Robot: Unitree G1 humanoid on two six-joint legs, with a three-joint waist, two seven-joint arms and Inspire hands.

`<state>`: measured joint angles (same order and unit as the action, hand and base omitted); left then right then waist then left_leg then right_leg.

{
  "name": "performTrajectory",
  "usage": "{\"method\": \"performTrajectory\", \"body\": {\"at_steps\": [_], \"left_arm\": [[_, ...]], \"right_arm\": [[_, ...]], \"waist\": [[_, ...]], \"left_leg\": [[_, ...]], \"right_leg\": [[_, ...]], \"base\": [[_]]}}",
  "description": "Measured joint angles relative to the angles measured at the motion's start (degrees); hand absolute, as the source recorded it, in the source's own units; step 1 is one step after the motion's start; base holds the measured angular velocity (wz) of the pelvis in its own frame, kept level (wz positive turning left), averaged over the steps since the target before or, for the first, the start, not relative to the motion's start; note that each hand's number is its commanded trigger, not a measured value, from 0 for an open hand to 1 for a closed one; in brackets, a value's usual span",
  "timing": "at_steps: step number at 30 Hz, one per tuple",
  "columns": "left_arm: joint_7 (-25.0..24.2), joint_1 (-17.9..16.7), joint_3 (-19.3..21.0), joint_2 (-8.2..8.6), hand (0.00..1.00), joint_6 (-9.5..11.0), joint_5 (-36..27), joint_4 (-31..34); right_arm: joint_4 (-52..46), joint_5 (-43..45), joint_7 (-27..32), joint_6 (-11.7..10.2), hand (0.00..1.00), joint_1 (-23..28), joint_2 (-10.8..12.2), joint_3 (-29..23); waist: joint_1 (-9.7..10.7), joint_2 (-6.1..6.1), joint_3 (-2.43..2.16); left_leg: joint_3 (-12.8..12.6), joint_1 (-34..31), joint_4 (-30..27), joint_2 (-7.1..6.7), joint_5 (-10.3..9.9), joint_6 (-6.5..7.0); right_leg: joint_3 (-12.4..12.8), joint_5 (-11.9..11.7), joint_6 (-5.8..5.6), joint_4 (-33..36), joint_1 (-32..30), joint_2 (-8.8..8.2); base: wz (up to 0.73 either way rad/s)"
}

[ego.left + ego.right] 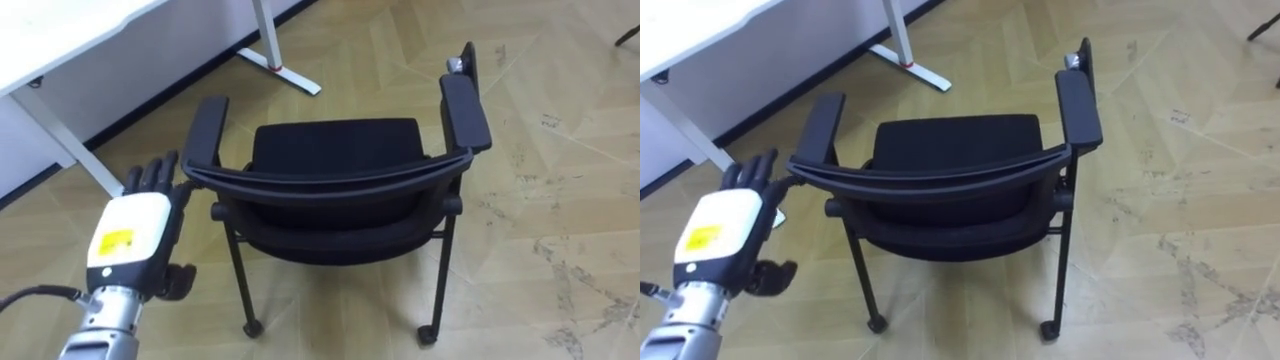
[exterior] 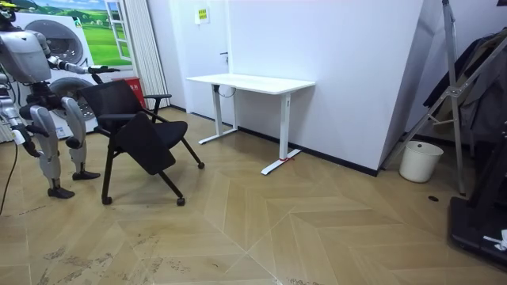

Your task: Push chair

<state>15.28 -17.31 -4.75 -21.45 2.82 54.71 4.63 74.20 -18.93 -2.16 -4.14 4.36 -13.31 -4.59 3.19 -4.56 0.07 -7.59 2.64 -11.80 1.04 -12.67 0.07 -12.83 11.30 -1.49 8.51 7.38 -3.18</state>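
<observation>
One black chair (image 1: 335,190) stands on the herringbone wood floor (image 1: 560,150) near one white tabletop (image 1: 60,40). It has a padded seat, a curved backrest, two flat armrests and thin tube legs. The left hand (image 1: 135,235), fingers straight, is beside the backrest's left end. The right hand (image 2: 32,145) hangs low; I cannot tell its state.

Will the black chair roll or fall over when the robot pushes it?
Probably it rolls: the chair seems to have small round wheels at its leg ends, and the floor looks smooth. It seems stiff, with thin metal legs, so likely light. The left hand is high by the backrest, so it might tip.
</observation>
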Motion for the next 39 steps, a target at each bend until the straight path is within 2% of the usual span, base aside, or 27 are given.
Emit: {"method": "performTrajectory", "body": {"at_steps": [7,13,17,21,27,34,39], "left_arm": [[-2.3,0.0,0.0,-0.01,0.00,0.2,0.0,2.0],[-4.9,0.2,-2.1,-0.76,0.00,-1.7,0.1,4.4],[-7.1,0.3,-3.3,-0.82,0.00,-2.2,1.8,8.1],[-7.6,2.0,-5.4,-0.78,0.00,-2.3,2.3,8.4],[-8.5,2.1,-6.6,-0.79,0.00,-2.6,2.2,8.4],[-10.5,2.2,-11.2,-0.79,0.00,-2.5,2.2,8.4],[-11.1,2.2,-11.6,-0.82,0.00,-2.5,2.2,8.4]], "right_arm": [[1.2,0.0,0.3,0.0,0.00,-0.1,0.0,0.0],[1.4,-1.2,0.5,0.6,0.00,-0.5,0.1,1.9],[1.4,-1.2,0.1,0.6,0.00,-0.6,0.1,2.2],[1.4,-1.2,0.0,0.5,0.00,-0.7,0.1,3.2],[1.4,-1.0,-0.4,0.5,0.00,-0.6,0.0,3.4],[1.3,-1.1,-0.6,0.5,0.00,-0.7,0.0,3.4],[1.3,-1.2,-0.5,0.4,0.00,-1.1,0.1,3.4]], "waist": [[0.8,-0.12,0.10],[1.1,0.12,0.36],[1.4,0.18,0.54],[1.5,0.14,0.53],[2.5,0.03,0.51],[3.4,-0.02,0.47],[4.3,-0.03,0.46]], "left_leg": [[-0.1,0.1,0.1,0.03,0.0,0.01],[-0.2,0.1,0.1,0.05,0.0,0.01],[-0.2,0.0,0.1,0.06,0.0,0.01],[-0.4,0.0,0.1,0.07,0.0,0.01],[-0.7,0.0,0.1,0.09,0.0,0.01],[-0.5,0.0,0.1,0.10,0.0,0.01],[-0.5,-0.2,0.0,0.09,0.0,0.01]], "right_leg": [[0.1,0.0,0.00,0.0,-0.1,0.00],[0.1,0.0,0.00,0.0,-0.4,-0.03],[0.0,0.0,0.00,0.0,-0.4,-0.03],[0.1,0.0,0.00,0.0,-0.5,-0.03],[0.3,0.0,0.00,0.0,-0.6,-0.03],[0.4,0.0,0.00,0.0,-0.7,-0.02],[0.4,0.0,0.00,0.0,-0.9,-0.02]], "base": [[0.00],[0.00],[0.00],[-0.02],[-0.01],[0.00],[0.00]]}}
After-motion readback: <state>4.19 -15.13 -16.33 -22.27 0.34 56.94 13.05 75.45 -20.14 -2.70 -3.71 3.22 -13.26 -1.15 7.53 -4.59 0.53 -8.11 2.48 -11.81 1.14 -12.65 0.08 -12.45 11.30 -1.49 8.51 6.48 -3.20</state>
